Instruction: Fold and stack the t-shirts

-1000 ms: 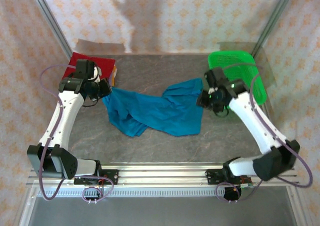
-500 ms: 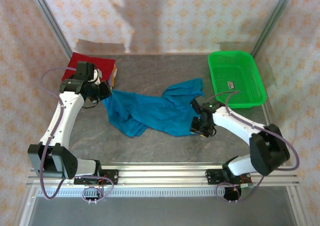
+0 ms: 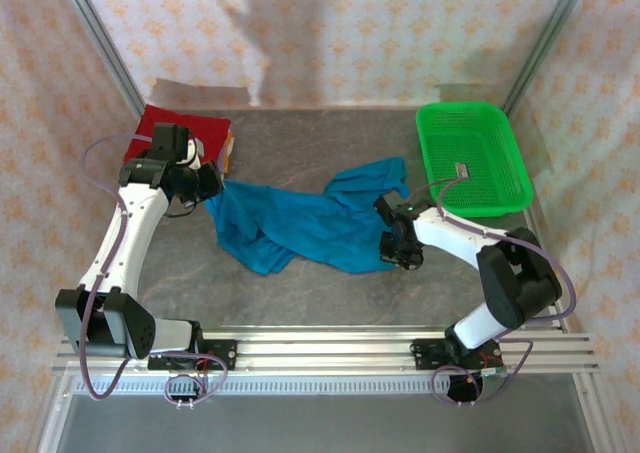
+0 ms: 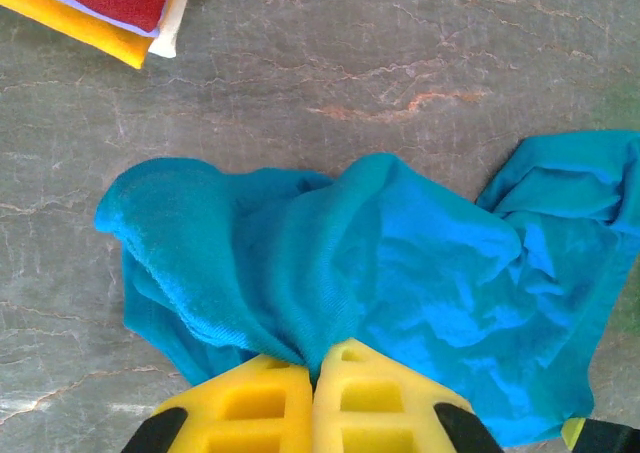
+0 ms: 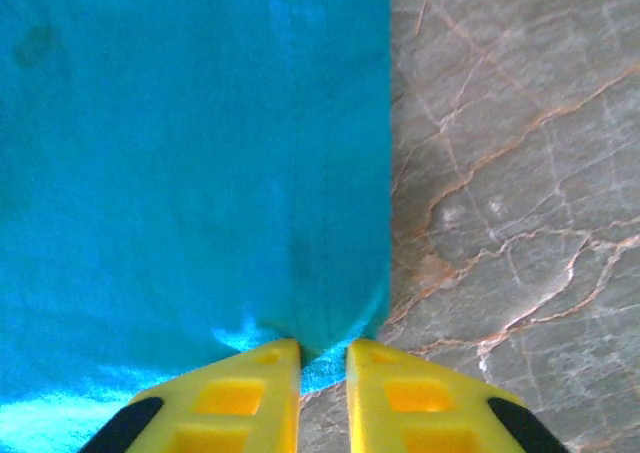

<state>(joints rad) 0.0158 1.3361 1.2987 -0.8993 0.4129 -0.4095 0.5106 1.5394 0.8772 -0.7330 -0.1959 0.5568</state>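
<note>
Bunched teal shirt (image 3: 310, 223) sits clamped in left gripper (image 4: 313, 361); right gripper (image 5: 322, 351) straddles its hem corner at frame bottom, grip unclear; thin bite may slip under pull

I'm getting bright, even light from overhead, so the arms throw only faint, soft shadows on the table (image 3: 320, 153). The top view is somewhat soft and pale toward the back wall (image 3: 400, 33). Both wrist views are sharp on the blue shirt (image 4: 400, 273), with a light sheen on its folds.
</note>
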